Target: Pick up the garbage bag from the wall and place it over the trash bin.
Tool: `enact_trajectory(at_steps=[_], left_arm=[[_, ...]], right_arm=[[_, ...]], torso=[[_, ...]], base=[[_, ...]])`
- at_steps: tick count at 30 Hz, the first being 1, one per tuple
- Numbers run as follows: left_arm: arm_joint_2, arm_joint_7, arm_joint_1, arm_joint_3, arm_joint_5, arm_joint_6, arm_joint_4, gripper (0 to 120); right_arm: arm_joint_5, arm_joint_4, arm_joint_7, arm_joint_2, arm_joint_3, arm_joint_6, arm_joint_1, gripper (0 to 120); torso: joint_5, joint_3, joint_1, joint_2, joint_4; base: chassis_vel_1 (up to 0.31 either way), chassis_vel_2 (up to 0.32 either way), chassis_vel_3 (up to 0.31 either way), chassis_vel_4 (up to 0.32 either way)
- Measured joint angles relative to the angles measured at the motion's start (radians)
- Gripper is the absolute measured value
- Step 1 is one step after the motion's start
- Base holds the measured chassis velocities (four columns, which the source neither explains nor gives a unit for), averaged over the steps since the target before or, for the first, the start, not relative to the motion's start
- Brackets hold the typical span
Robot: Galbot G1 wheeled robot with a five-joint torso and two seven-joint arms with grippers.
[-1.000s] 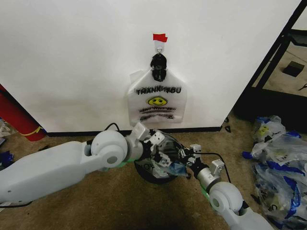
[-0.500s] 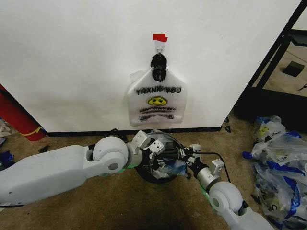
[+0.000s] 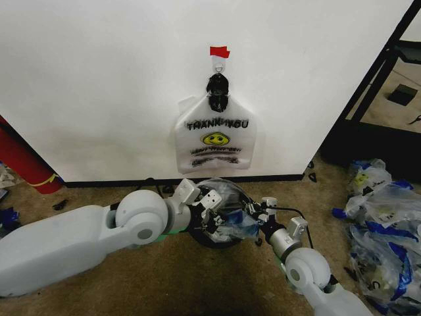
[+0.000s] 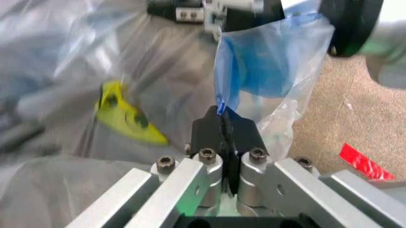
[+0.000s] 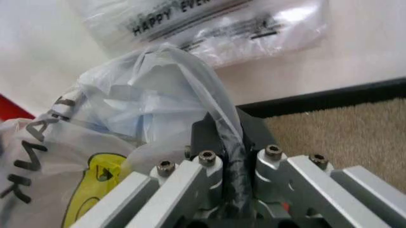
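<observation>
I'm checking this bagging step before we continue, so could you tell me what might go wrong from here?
Both hands, left hand and right hand, pinch the thin garbage bag over the trash bin; pulling apart could tear it. The film is bunched, so it may not spread around the rim. The light bin might tip if dragged.

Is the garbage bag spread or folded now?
Spread: garbage bag is stretched between the left gripper and right gripper, both pinching it above the trash bin.

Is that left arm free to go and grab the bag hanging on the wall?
Probably not now: the left tool is shut on the garbage bag over the bin, as is the right tool. The wall bag hangs unobstructed behind.
</observation>
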Motion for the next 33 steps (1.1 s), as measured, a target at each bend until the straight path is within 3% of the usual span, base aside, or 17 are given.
enact_trajectory(at_steps=[9,13,18,21,27,33], left_arm=[[0.081,0.049,0.262,-0.155,0.104,-0.074,-0.049,0],[0.107,0.117,0.426,-0.235,0.251,-0.168,-0.062,0],[0.114,0.160,0.559,-0.328,0.338,-0.206,-0.070,0],[0.123,0.210,0.677,-0.401,0.458,-0.257,-0.064,0],[0.121,0.240,0.797,-0.459,0.575,-0.304,-0.043,0],[0.111,0.253,0.824,-0.460,0.696,-0.348,0.016,0]], right_arm=[[0.107,-0.006,0.047,0.016,0.020,-0.037,0.015,0],[0.179,0.002,0.084,0.034,0.033,-0.067,0.019,0],[0.227,0.010,0.112,0.044,0.045,-0.087,0.020,0],[0.272,0.022,0.140,0.047,0.060,-0.106,0.020,0],[0.319,0.037,0.166,0.048,0.073,-0.124,0.023,0],[0.349,0.053,0.177,0.044,0.079,-0.145,0.016,0]], torso=[[0.0002,0.000,0.000,0.000,0.0003],[0.0000,0.000,0.000,0.000,0.0000],[0.0000,0.000,0.000,0.000,0.0003],[0.0001,0.000,0.000,0.000,0.0000],[0.0000,0.000,0.000,0.000,0.0003],[0.0000,0.000,0.000,0.000,0.0001]], base=[[0.000,0.000,0.000,0.000],[0.000,0.000,0.000,0.000],[0.000,0.000,0.000,0.000],[0.000,0.000,0.000,0.000],[0.000,0.000,0.000,0.000],[0.000,0.000,0.000,0.000]])
